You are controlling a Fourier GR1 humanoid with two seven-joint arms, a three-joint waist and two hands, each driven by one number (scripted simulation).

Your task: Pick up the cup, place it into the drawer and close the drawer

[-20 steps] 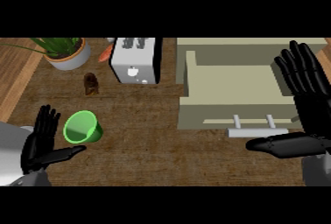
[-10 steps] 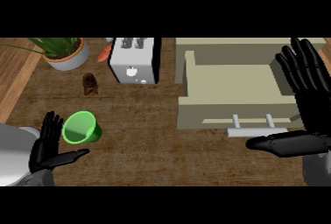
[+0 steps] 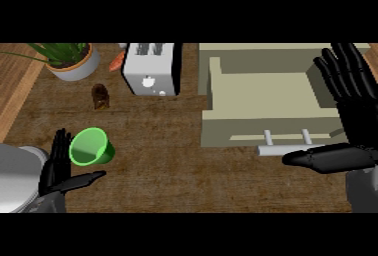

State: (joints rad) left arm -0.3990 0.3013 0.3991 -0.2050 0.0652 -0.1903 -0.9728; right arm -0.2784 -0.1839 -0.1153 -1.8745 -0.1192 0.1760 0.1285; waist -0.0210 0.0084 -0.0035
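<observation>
The brown bench (image 3: 170, 165) carries everything. Largest on it is the open beige drawer (image 3: 258, 95), which lies just left of the right hand's fingers; its bar handle (image 3: 284, 149) sits beside the tip of that hand's thumb. The right hand (image 3: 347, 85) stands open, fingers straight and pointing up along the drawer's right side, thumb stretched out left below the drawer front; it holds nothing. Well left of those fingers stands a white toaster (image 3: 151, 67), and farther left a potted plant (image 3: 70, 60). The left hand (image 3: 59, 172) is open too, fingers straight and empty. The green cup (image 3: 91, 146) stands upright on the bench, just right of the left fingers. A small brown object (image 3: 100, 96) sits above the cup.
</observation>
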